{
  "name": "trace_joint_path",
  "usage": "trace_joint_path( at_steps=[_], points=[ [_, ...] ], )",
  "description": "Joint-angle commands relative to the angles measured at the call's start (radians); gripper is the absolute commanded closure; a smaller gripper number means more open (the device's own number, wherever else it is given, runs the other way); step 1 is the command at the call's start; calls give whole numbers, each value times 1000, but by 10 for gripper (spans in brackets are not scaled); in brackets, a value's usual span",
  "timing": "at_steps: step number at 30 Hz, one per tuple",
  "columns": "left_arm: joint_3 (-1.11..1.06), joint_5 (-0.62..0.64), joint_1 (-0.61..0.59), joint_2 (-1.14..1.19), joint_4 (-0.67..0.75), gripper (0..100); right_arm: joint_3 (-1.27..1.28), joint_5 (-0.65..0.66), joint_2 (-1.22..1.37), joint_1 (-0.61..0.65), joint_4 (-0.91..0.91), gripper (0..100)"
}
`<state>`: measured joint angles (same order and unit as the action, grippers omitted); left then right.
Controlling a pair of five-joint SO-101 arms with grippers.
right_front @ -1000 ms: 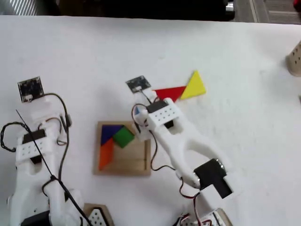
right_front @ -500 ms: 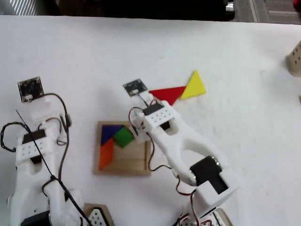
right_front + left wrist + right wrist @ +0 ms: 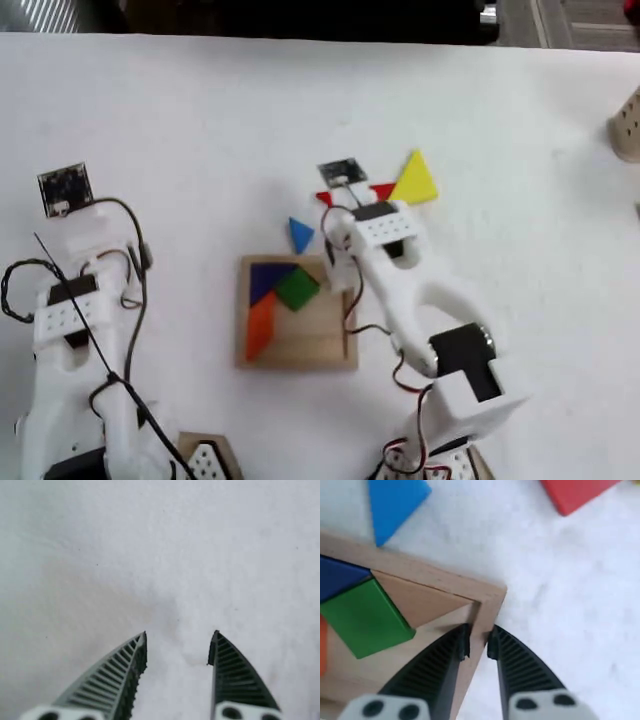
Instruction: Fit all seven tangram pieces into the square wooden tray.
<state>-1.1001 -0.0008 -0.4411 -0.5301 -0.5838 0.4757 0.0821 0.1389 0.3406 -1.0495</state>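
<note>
The square wooden tray (image 3: 310,338) lies mid-table and holds a dark blue piece (image 3: 265,278), a green square (image 3: 297,288) and an orange piece (image 3: 260,325). My right gripper (image 3: 477,642) is shut on the tray's side wall (image 3: 487,605), one finger inside and one outside, near the far right corner. A light blue triangle (image 3: 300,234) lies just beyond the tray. A red triangle (image 3: 383,190), partly hidden by the right arm, touches a yellow triangle (image 3: 415,182) farther back. My left gripper (image 3: 177,645) stands open over bare table at the left.
A pale perforated wooden object (image 3: 627,125) stands at the far right edge. The white table (image 3: 180,110) stretches wide behind and between the arms. Arm bases and loose cables crowd the front edge.
The right arm has swung right and dragged the tray with it, which uncovered the light blue triangle beyond the tray. The left arm has kept still.
</note>
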Motion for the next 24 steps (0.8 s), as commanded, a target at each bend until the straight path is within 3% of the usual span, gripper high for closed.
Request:
trace_joint_path(
  at_steps=[1,9,17,24],
  points=[
    [21,-8,-10,-2,34,789,-43,83,-16,-111,-51,968],
    [21,-8,-5,-1,34,789,-40,285,-16,-274,-56,968],
    [21,-8,-5,-1,34,789,-66,305,-16,-372,-58,964],
    [21,-8,-5,-1,34,789,-78,397,-16,-447,-65,963]
  ],
)
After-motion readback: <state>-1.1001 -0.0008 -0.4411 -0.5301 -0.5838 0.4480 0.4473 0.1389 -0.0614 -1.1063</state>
